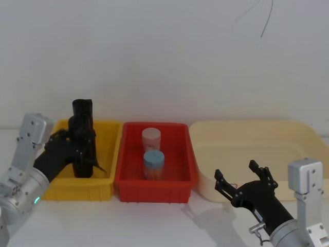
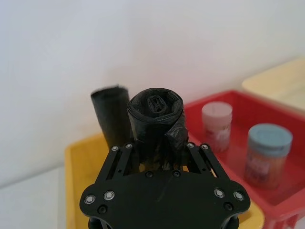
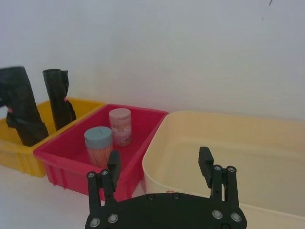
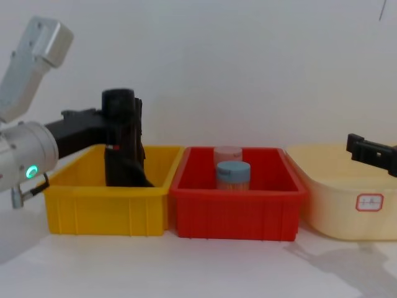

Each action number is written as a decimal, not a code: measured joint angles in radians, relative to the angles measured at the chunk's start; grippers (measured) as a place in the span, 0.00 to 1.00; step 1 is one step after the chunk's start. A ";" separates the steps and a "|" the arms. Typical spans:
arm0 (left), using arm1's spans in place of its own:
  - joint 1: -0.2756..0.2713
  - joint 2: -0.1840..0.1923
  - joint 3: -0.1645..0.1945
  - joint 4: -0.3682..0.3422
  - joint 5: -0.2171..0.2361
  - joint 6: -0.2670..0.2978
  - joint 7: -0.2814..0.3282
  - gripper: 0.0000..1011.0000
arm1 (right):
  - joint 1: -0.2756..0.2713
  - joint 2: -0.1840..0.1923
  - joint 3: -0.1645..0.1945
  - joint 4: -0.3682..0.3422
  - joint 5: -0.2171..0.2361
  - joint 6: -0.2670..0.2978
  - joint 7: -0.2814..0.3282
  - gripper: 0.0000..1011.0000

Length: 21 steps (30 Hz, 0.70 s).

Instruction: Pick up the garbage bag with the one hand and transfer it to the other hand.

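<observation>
While the left gripper clenches the garbage bag upright in the yellow bin, pickup is underway; next likely needs a clear lift toward the splayed right gripper.

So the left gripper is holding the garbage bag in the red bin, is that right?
Not quite: the left gripper holds the garbage bag in the yellow bin, not the red bin beside it, as the head view shows. The right gripper hangs open.
</observation>
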 joint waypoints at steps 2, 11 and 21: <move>0.006 0.004 -0.005 -0.022 -0.007 -0.004 -0.009 0.41 | 0.000 0.000 0.000 0.000 0.000 0.000 0.000 0.99; 0.031 0.017 -0.033 -0.134 -0.069 -0.029 -0.077 0.37 | 0.000 0.000 0.000 0.000 0.000 0.000 0.000 0.99; 0.033 0.019 -0.046 -0.225 -0.165 -0.052 -0.176 0.37 | 0.000 0.000 0.000 0.000 0.000 0.000 0.000 0.99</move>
